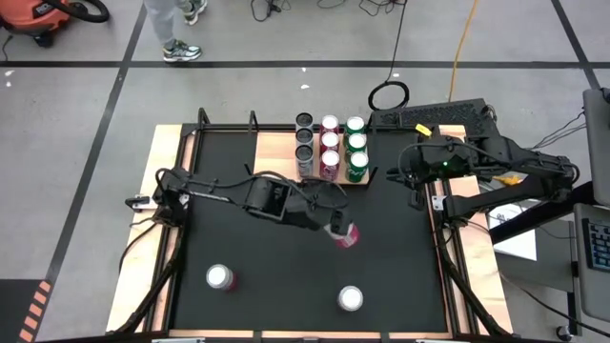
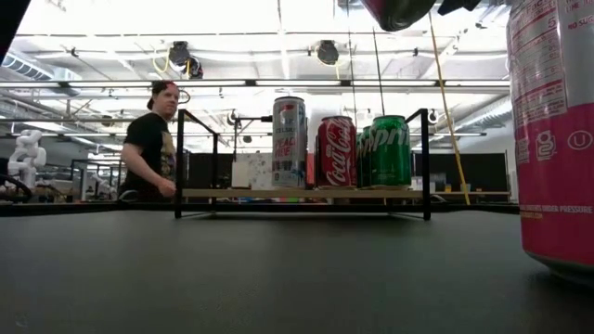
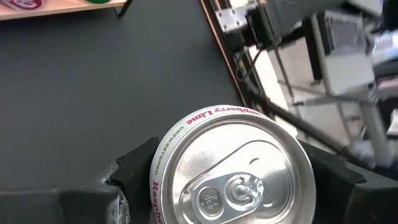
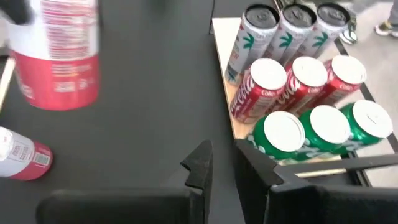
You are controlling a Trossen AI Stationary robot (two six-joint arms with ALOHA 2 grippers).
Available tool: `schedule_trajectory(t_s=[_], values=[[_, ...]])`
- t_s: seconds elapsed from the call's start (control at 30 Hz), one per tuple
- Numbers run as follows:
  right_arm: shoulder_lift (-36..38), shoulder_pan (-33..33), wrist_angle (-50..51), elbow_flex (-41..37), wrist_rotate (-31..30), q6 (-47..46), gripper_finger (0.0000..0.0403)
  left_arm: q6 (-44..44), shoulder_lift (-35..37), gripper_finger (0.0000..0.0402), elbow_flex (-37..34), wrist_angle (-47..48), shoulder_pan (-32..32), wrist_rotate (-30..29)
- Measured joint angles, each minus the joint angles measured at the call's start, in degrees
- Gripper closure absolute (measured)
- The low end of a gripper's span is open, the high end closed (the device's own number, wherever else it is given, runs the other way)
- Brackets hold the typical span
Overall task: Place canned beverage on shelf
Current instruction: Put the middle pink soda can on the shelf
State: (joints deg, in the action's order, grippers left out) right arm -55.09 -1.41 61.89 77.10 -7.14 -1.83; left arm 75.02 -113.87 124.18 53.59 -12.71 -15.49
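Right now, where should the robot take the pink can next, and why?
Probably carry it toward the shelf. The left gripper is shut on the pink can over the mat, and the board shows bare wood beside the three rows of cans.

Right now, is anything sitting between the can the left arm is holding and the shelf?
Nothing visible. The left end effector holds the pink can over bare black mat, just short of the shelf. The shelf already carries nine cans; open board remains on the side nearer the left arm.
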Motion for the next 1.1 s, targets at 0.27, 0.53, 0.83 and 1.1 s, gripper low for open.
schedule_trajectory(t_s=[0.27,0.53,0.83,1.1], values=[[1.38,0.0,-3.06,-1.27,4.03,0.42,0.0357,8.9,1.82,0.0114,0.02,-3.61,1.86,-4.25],[1.27,0.0,-5.83,-1.29,8.9,2.61,0.0342,12.06,3.77,0.0114,0.09,-8.93,2.47,-10.99],[1.3,0.0,-9.84,-1.29,11.93,2.44,0.0223,18.13,4.12,0.0114,0.11,-7.75,2.6,-13.0],[1.29,0.0,-11.32,-1.29,13.41,-1.16,0.0102,19.15,4.12,0.0114,0.11,-8.04,4.08,-13.47]])
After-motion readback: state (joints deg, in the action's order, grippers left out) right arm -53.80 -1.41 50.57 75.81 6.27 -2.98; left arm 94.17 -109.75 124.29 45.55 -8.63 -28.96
